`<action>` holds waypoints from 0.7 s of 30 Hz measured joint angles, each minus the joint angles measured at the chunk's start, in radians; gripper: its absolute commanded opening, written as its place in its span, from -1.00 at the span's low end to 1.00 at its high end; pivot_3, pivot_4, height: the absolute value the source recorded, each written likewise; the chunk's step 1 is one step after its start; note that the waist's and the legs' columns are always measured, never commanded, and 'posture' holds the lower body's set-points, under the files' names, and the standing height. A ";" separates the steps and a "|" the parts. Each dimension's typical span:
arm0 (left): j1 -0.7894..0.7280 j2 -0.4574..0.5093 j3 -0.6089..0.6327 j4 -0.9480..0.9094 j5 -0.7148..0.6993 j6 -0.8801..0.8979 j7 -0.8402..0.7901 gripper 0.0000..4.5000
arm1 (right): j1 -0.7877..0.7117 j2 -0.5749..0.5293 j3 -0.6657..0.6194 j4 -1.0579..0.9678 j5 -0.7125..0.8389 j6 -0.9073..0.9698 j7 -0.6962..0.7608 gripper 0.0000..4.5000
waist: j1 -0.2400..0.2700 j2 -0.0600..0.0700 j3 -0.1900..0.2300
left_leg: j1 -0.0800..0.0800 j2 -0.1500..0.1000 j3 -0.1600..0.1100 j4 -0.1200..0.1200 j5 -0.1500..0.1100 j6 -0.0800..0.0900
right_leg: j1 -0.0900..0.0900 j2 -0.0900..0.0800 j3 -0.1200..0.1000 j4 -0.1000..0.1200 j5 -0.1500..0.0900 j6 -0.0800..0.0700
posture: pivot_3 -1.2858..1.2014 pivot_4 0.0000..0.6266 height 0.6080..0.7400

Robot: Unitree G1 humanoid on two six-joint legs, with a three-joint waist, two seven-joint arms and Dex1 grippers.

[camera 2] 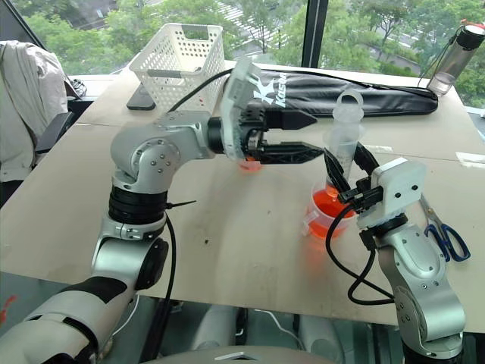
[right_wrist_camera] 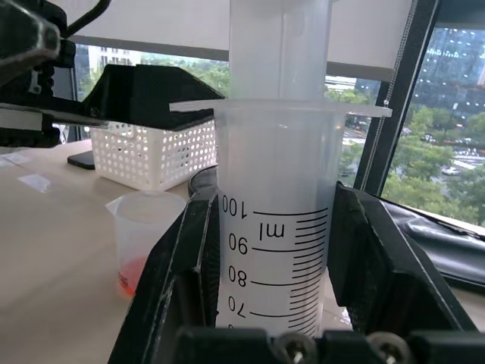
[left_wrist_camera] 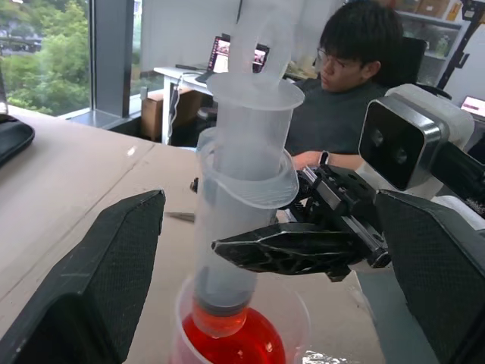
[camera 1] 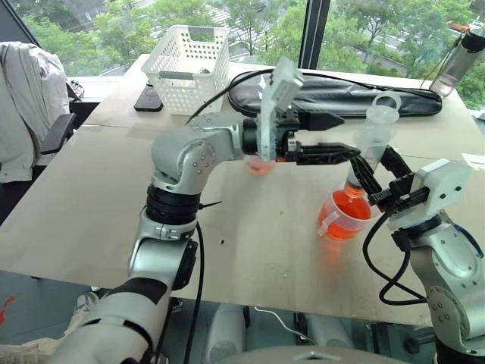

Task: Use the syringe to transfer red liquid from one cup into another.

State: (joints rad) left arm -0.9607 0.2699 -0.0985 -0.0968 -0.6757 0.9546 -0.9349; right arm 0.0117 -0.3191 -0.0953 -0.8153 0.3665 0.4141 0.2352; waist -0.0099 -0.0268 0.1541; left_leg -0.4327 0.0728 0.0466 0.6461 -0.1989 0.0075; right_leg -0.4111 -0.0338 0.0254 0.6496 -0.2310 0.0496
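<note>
Clear plastic small cup (camera 1: 260, 163), faintly red at the bottom, waits behind the left gripper (camera 2: 303, 136), whose fingers are spread wide just beside the syringe (camera 2: 342, 136). The right gripper (camera 2: 350, 170) clamps the syringe upright, tip dipped in red liquid (camera 1: 350, 206) in the handled cup (camera 1: 333, 225), likely for drawing.

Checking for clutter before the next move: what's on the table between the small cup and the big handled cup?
Nothing sits on it: bare tabletop runs between the small cup and the handled cup in the right eye view. The left gripper's open fingers only hang above it.
</note>
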 measured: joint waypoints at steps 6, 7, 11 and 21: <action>0.001 -0.042 -0.051 -0.001 0.032 -0.011 0.073 1.00 | -0.001 -0.001 0.018 0.000 -0.010 0.000 -0.003 -0.33 | -0.001 0.000 0.000 | 0.000 0.000 0.000 0.000 0.000 0.000 | 0.000 0.000 0.000 0.000 0.000 0.000 | 0.03 -0.52 0.75; 0.001 -0.046 -0.064 0.000 0.046 -0.021 0.085 1.00 | -0.001 -0.001 0.019 0.000 -0.013 0.000 -0.005 -0.33 | -0.001 0.000 0.000 | 0.000 0.000 0.000 0.000 0.000 0.000 | 0.000 0.000 0.000 0.000 0.000 0.000 | 0.03 -0.52 0.75; 0.004 -0.063 -0.084 0.002 0.071 -0.040 0.112 1.00 | -0.009 -0.001 0.023 0.000 -0.023 0.000 -0.007 -0.33 | -0.001 0.000 0.000 | 0.000 0.000 0.000 0.000 0.000 0.000 | 0.000 0.000 0.000 0.000 0.000 0.000 | 0.03 -0.52 0.75; 0.022 -0.095 -0.105 0.010 0.095 -0.053 0.135 0.55 | -0.019 0.001 0.044 -0.001 -0.038 0.001 -0.013 -0.33 | -0.001 0.000 0.000 | 0.000 0.000 0.000 0.000 0.000 0.000 | 0.000 0.000 0.000 0.000 -0.001 -0.002 | 0.03 -0.52 0.75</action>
State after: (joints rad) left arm -0.9387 0.1746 -0.2039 -0.0867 -0.5811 0.9013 -0.8002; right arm -0.0078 -0.3178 -0.0513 -0.8161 0.3287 0.4154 0.2226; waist -0.0105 -0.0269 0.1541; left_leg -0.4329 0.0728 0.0467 0.6463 -0.1989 0.0075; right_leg -0.4112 -0.0337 0.0256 0.6494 -0.2324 0.0474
